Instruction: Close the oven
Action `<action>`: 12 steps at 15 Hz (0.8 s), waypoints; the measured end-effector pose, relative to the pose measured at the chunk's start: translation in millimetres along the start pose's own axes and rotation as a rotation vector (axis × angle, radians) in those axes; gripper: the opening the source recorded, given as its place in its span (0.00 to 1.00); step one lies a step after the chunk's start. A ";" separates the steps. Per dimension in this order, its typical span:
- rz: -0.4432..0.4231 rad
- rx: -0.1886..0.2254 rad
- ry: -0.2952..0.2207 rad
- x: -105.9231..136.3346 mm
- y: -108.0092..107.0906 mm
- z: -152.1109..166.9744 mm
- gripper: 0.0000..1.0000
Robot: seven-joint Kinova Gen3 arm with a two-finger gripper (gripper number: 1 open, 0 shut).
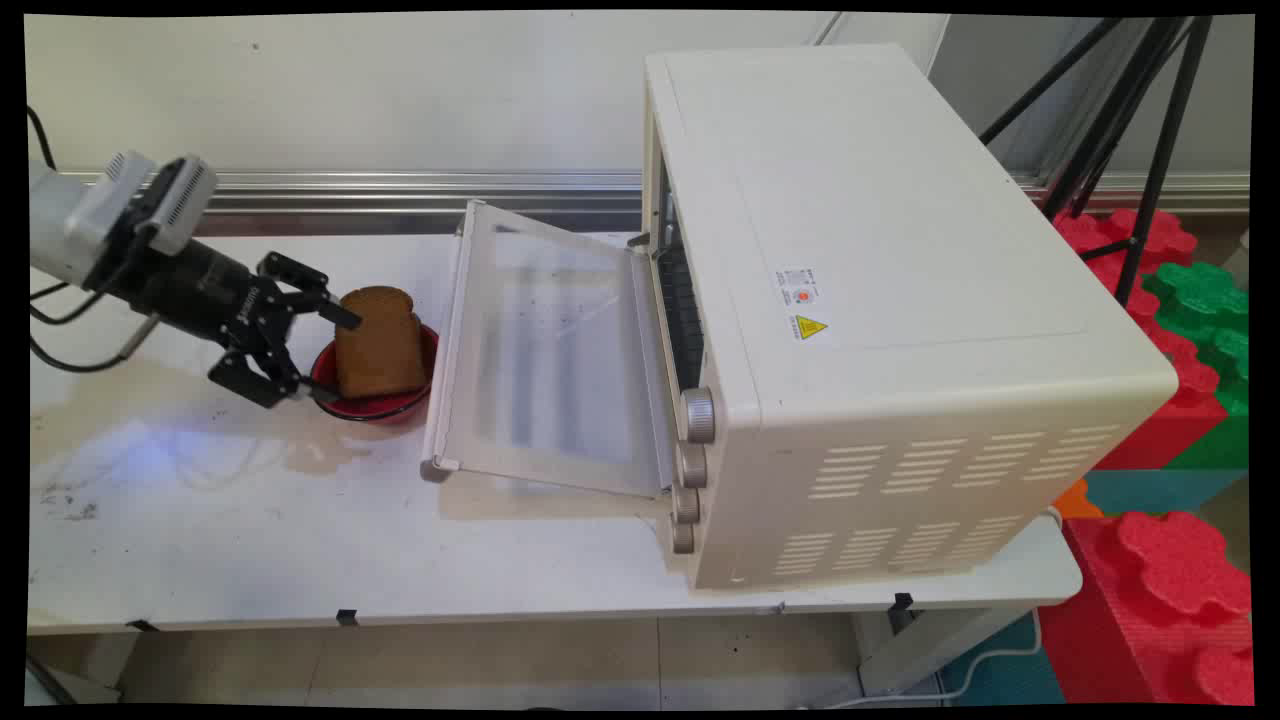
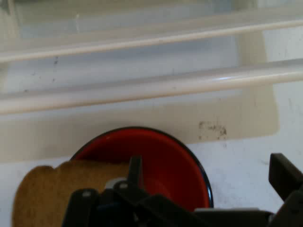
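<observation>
A brown slice of bread stands leaning in a small red bowl on the white table, just left of the open glass door of a cream toaster oven. My gripper comes in low from the left and is open at the bowl's left side. Its upper finger touches the slice's left edge. In the hand view the bread lies left of the left finger, and the red bowl sits between the fingers of the gripper.
The oven door hangs down towards the table right beside the bowl. Oven knobs run down its front corner. A black tripod and red and green foam blocks stand off the table's right end. Stains mark the table's left part.
</observation>
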 end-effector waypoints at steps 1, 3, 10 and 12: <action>0.004 -0.003 -0.001 -0.5 1.2 3.5 1.00; 0.018 -0.014 -0.004 -2.1 5.8 14.5 1.00; 0.057 -0.039 0.008 0.9 22.9 47.0 1.00; 0.057 -0.041 0.011 2.5 26.3 56.5 1.00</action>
